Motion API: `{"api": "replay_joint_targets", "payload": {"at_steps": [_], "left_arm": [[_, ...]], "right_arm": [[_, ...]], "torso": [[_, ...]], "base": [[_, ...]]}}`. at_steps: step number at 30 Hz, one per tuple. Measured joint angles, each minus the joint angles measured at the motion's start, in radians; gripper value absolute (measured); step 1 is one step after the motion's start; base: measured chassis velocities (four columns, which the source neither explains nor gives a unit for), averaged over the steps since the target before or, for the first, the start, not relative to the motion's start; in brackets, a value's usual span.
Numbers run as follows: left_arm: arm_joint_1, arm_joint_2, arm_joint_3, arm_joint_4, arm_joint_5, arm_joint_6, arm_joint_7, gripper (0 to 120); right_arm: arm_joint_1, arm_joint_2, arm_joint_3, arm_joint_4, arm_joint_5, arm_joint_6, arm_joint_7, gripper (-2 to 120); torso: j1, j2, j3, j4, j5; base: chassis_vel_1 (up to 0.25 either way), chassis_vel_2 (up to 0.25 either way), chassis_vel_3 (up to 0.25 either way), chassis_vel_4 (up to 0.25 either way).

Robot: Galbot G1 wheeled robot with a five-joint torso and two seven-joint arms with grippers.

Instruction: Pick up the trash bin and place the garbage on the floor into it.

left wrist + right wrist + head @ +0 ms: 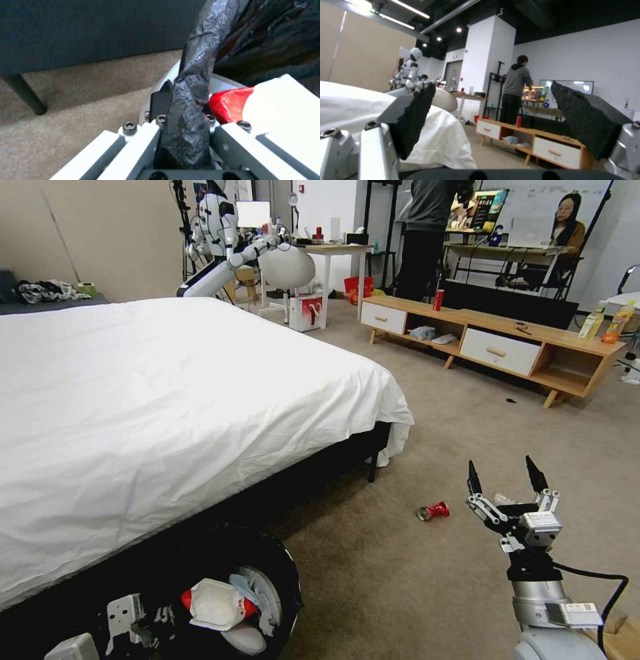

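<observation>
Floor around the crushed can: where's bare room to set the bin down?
Bare carpet lies between the trash bin, held by the left gripper, and the crushed can. It is clear of the bed and the open right gripper.

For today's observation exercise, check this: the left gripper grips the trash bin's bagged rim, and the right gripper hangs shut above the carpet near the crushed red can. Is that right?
Not quite. The right gripper is open, not shut: the head view shows its fingers spread apart above the carpet, near the crushed red can. The rest holds: the left wrist view shows the left gripper clamped on the trash bin at its bagged rim.
</observation>
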Motion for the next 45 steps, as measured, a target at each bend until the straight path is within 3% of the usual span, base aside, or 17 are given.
{"api": "replay_joint_targets", "payload": {"at_steps": [45], "left_arm": [[0.005,0.000,-0.016,-0.003,-0.004,0.001,0.005,2]], "right_arm": [[0.022,-0.004,-0.014,-0.028,0.005,-0.004,0.004,86]], "torso": [[0.000,0.000,0.000,-0.0001,0.0000]], "base": [[-0.048,-0.052,-0.047,-0.048]]}}
